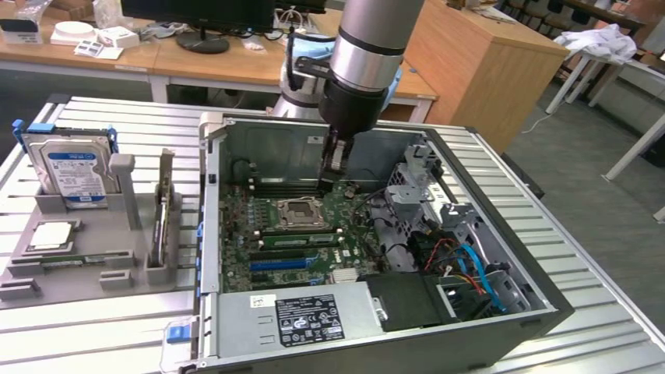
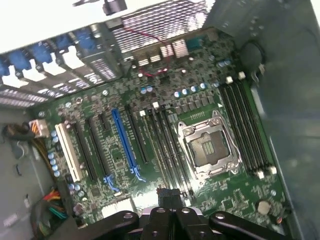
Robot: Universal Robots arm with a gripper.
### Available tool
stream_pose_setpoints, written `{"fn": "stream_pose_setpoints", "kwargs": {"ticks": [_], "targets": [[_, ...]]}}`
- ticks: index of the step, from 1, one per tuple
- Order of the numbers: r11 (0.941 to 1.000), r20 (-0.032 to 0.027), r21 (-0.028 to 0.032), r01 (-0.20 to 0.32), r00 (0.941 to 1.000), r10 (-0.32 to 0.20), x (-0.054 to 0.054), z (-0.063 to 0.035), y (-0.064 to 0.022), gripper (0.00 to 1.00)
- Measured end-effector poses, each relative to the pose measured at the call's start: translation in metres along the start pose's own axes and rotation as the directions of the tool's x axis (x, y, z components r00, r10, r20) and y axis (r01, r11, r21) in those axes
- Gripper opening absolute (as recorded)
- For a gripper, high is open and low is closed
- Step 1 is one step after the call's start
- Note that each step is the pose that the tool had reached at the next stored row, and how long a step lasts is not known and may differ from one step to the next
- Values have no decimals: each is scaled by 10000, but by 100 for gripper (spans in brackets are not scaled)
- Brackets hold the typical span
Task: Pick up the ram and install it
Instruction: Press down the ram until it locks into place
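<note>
A thin green stick that looks like the ram lies flat in the grey holder at the exterior view's left, outside the computer case. My gripper hangs inside the open case, well above the motherboard near the empty processor socket. Its fingers are shut with nothing visible between them. In the wrist view the gripper sits over one end of the long black memory slots beside the socket. More slots with white end clips run along the case wall.
The grey holder also carries an upright hard drive, a square silver processor and an upright card. Another green stick stands in a slot in front of the socket. Cables and a drive cage crowd the case's right side.
</note>
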State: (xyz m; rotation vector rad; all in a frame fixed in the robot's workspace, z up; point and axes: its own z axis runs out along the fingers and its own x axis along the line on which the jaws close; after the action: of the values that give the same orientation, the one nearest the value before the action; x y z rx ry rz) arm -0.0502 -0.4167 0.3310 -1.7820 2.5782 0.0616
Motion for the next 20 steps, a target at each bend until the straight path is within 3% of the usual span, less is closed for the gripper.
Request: {"fn": "stream_pose_setpoints", "kwargs": {"ticks": [5, 10, 15, 20], "targets": [[9960, 26, 23, -889, 9960, 889, 0, 1, 0, 11], [9838, 55, 45, -1790, 9838, 1790, 0, 1, 0, 11], [9636, 85, 64, -2671, 9636, 2670, 0, 2, 0, 11], [9354, 118, 81, -3536, 9354, 3535, 0, 3, 0, 11]]}}
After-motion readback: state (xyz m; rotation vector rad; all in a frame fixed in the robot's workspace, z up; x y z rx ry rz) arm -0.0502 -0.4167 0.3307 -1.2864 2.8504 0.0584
